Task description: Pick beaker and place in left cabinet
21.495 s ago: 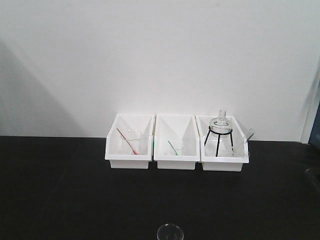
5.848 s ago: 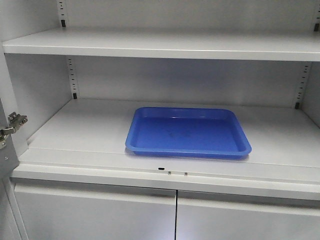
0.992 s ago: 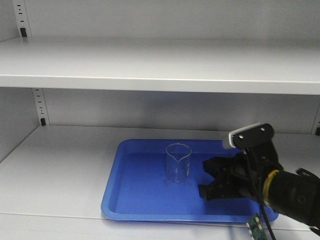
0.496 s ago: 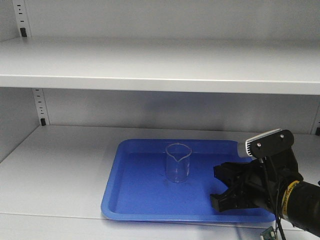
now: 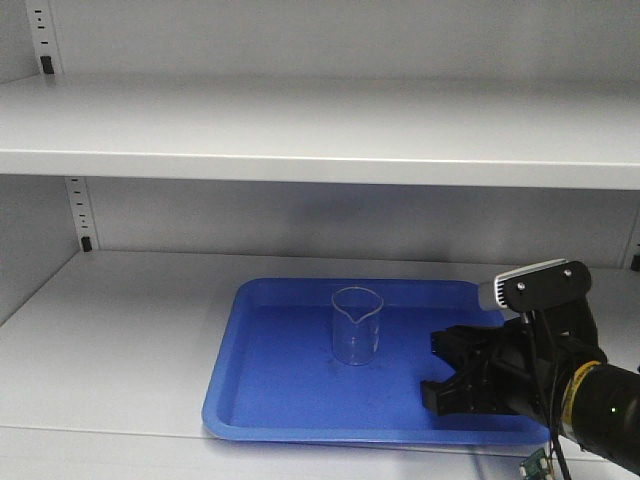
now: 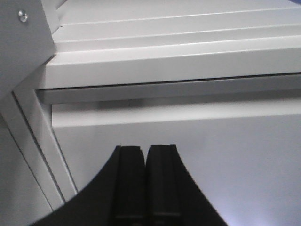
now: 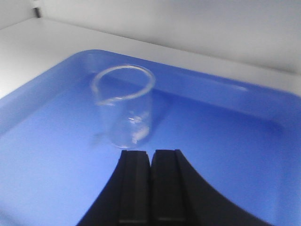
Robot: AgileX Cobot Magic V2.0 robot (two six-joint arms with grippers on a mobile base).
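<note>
Pale grey shelves of the left cabinet [image 5: 130, 320] fill the front view, with a perforated peg strip and a black clip in the back left corner. No brand, label or writing can be read anywhere; the graduations on the glass, if any, are too faint to tell.

On the lower shelf lies a blue tray [image 5: 270, 390], shallow and rimmed. The beaker [image 5: 356, 325] stands upright inside it, near the tray's middle, spout toward the front left — clear glass and, as far as can be seen, holding nothing. Nothing else lies in the tray.

The right gripper [image 5: 437, 372] hovers over the tray's right part, to the right of the beaker and apart from it. From its wrist camera the two black fingers [image 7: 135, 188] press flat against each other, clenched on nothing, with the beaker [image 7: 125, 106] standing free just beyond their tips.

The left gripper [image 6: 145, 181] is likewise closed tight and empty — it points at a grey cabinet door panel [image 6: 197, 160] below a shelf edge.
</note>
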